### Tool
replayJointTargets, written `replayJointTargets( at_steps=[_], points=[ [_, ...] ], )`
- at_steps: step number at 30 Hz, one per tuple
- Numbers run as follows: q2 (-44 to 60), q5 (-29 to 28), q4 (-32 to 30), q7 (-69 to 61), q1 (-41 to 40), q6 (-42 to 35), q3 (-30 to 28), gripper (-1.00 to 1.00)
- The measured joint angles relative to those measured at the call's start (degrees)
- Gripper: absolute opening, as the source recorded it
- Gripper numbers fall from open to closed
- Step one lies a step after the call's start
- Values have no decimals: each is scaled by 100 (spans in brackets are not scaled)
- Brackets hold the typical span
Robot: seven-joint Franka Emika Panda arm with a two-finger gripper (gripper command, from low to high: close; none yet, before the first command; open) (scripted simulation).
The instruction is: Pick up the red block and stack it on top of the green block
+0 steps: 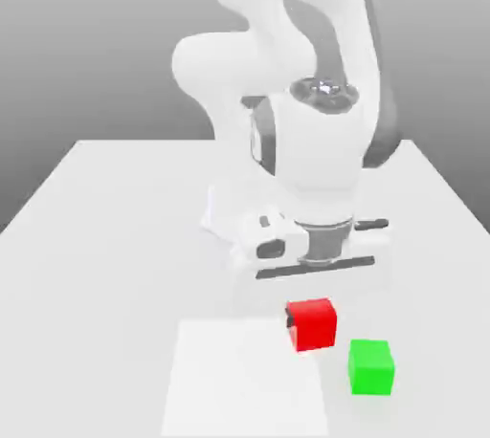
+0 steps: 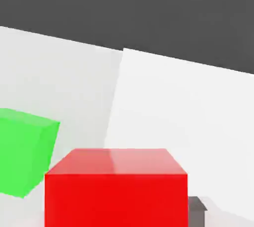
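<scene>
A: ok so where's the gripper (image 1: 311,325) sitting in the exterior view?

B: It's hanging right of center in the lower half of the frame, at the end of the white arm (image 1: 319,154) that's coming down from the top. And it's holding the red block (image 1: 313,325), closing on it from the sides. A dark fingertip (image 1: 290,317) is pressing against the block's side toward the exterior view's left.

A: is the hand view backing that up?

B: Yep, the red block is looming big and close there, and a dark bit of finger is showing right beside it, so the grip is looking pretty legit.

A: and the green block (image 1: 371,367)?

B: That one's sitting upright on the pale table (image 1: 96,321), in the lower right of the exterior frame. It's standing near the red block, a bit lower in the frame and further toward the exterior view's right. The two aren't touching, and nothing's resting on the green one's top.

A: what's that white patch (image 1: 244,383)?

B: Just a flat, bright area that's lying at the bottom of the exterior frame, slightly toward its left. The red block is overlapping its far right corner in that view. How high the block is hanging, I'm honestly not able to tell.
</scene>
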Motion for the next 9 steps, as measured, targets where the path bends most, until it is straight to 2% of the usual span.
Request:
replayJointTargets(
  at_steps=[5, 6, 9],
  points=[
    [754, -302, 149, 303, 155, 595, -63, -100],
    [943, -355, 159, 344, 174, 773, -91, 100],
    [943, -355, 159, 344, 174, 773, -91, 100]
  ],
)
